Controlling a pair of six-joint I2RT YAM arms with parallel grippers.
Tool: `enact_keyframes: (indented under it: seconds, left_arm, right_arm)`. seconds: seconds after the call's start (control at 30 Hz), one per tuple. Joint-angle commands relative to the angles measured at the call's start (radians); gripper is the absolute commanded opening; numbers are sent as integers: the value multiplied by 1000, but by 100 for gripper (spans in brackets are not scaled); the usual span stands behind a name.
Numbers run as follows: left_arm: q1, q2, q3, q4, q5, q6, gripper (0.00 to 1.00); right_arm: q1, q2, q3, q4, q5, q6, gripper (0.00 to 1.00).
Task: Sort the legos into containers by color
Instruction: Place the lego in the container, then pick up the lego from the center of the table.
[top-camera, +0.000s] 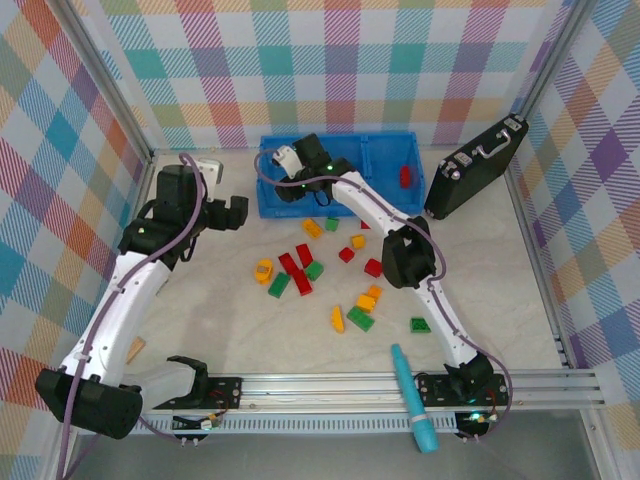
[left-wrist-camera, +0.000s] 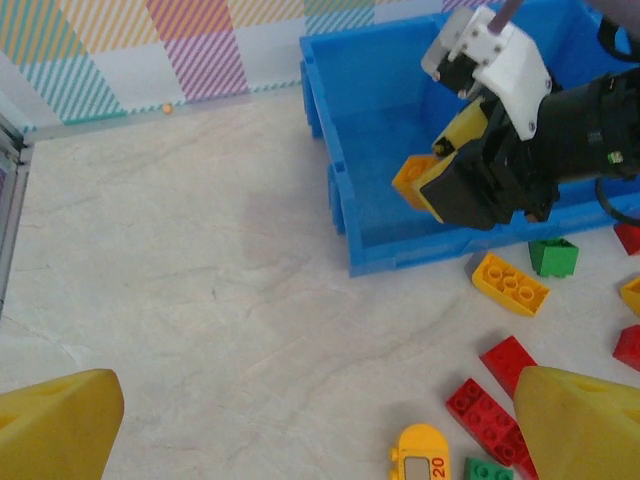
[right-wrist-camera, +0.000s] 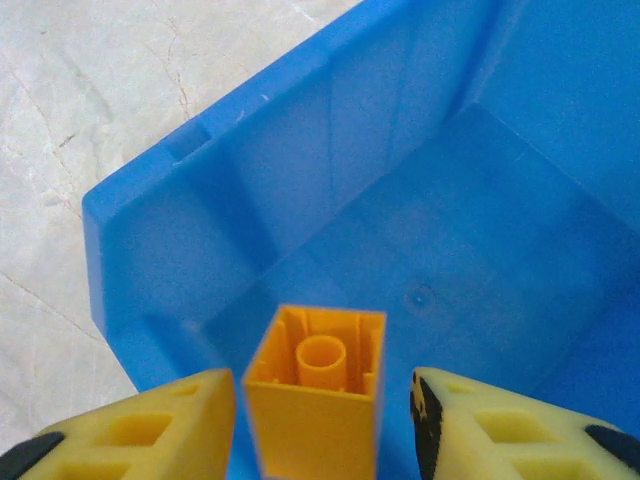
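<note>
Orange brick (right-wrist-camera: 315, 395) stands loose inside the half-open right gripper (right-wrist-camera: 322, 425) above the left compartment of the blue tray (right-wrist-camera: 300, 150), while the left gripper (left-wrist-camera: 315, 400) hangs wide open, empty.

1. I see the left side of the tabletop (top-camera: 215, 320) bare from the far-left corner down to the near edge; wide room there; just a tan block (top-camera: 135, 348) by the near-left corner.
2. The middle is strewn with legos (top-camera: 291, 265); the gaps between them are narrow.
3. The right arm (top-camera: 375, 212) slants from the near-right corner to the blue tray (top-camera: 385, 150); it bars crossing the middle.
4. The left compartment (right-wrist-camera: 480, 250) has a bare floor; the right gripper (right-wrist-camera: 322, 415) hangs over it, an orange brick (right-wrist-camera: 318, 360) between its parted fingers.
5. A black case (top-camera: 475, 170) leans near the far-right corner, just beside the tray; a tight gap.
6. A teal tool (top-camera: 412, 395) overhangs the near edge.
</note>
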Motion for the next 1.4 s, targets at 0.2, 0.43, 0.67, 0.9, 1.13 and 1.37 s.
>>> enact_keyframes:
  seconds: [0.2, 0.43, 0.67, 0.9, 1.13, 1.37]
  left_arm:
    - [-11, 87, -174, 31, 119, -229, 96]
    - [-50, 173, -280, 66, 154, -309, 93]
    - [-129, 270, -306, 68, 93, -366, 92]
    - [-135, 391, -285, 64, 76, -390, 86]
    - [-136, 495, -249, 52, 108, -392, 77]
    - [-136, 563, -207, 21, 92, -396, 50]
  right_arm:
    - [0, -210, -46, -29, -24, -3, 60]
    - [-5, -427, -191, -61, 6, -5, 62]
    - [-31, -719, -501, -74, 81, 26, 62]
    - [-48, -954, -757, -57, 143, 81, 64]
    - [-56, -1042, -829, -92, 172, 99, 65]
    - [-59, -1081, -900, -100, 179, 115, 65]
